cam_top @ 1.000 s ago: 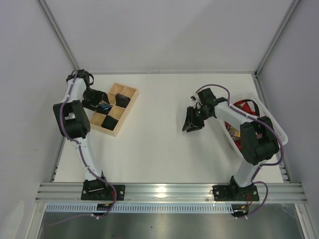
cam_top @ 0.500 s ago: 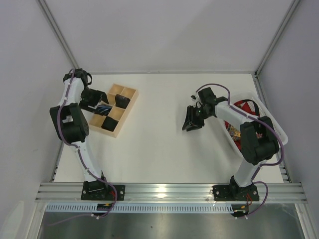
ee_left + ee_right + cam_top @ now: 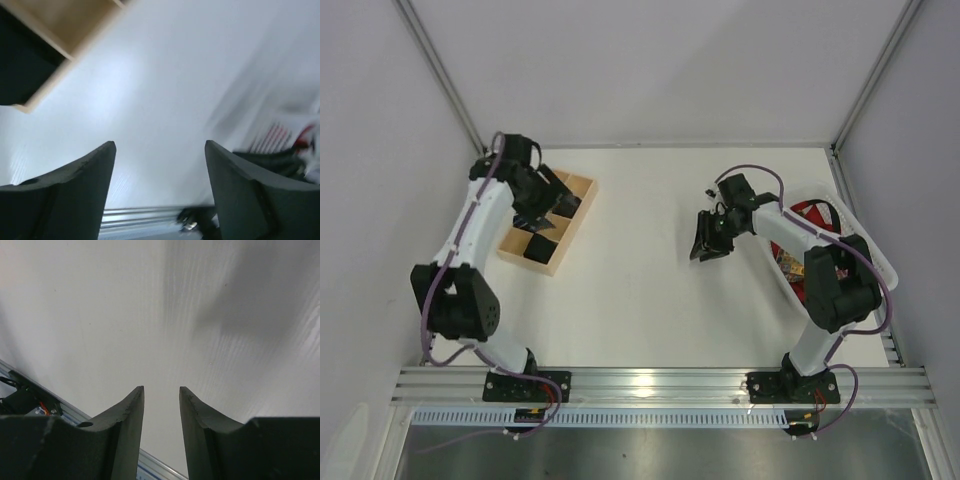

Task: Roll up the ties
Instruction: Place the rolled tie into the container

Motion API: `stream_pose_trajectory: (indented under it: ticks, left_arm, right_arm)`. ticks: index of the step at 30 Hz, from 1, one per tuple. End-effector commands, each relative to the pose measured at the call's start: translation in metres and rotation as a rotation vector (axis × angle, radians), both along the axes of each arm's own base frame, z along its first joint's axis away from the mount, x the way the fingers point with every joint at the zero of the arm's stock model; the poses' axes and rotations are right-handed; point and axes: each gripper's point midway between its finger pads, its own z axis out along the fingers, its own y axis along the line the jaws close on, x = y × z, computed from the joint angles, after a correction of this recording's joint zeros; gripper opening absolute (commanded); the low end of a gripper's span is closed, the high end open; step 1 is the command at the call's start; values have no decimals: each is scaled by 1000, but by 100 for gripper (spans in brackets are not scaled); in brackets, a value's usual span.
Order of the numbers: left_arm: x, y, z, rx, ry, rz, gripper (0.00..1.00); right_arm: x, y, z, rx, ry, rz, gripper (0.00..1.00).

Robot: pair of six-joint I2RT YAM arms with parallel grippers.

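Observation:
Rolled ties lie as dark bundles in compartments of a wooden box at the table's left. My left gripper hovers over that box, open and empty. In the left wrist view its jaws stand wide over bare white table, with the box's corner and a dark bundle at upper left. Unrolled red and gold ties lie in a white basket at the right. My right gripper hangs over the table's middle right, partly open with nothing between its fingers.
The enclosure's metal posts and white walls close in the back and sides. An aluminium rail runs along the near edge with both arm bases on it. Purple cables run along both arms.
The left arm has swung up and to the right, carrying its gripper from the box's left side to above the box. The right arm has hardly moved.

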Motion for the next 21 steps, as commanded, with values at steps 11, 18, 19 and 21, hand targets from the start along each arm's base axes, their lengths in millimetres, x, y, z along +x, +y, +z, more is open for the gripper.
stream_pose_trajectory:
  ticks: [11,18,19,21]
  left_arm:
    - [-96,-131,69,-111,-590,-791,100]
    - [-125,-134,43,-206,-568,-762,100]
    - [-127,-134,40,-211,-566,-753,100]
    - [-131,-132,38,-229,-596,-711,100]
  right_arm:
    - [-12,-50,55,-3,-399,-307,100]
    - [-36,-61,40,-21,-420,-302,100]
    - [-41,-59,37,-7,-408,-287,100]
    - [-45,-57,40,15,-428,-281,100]
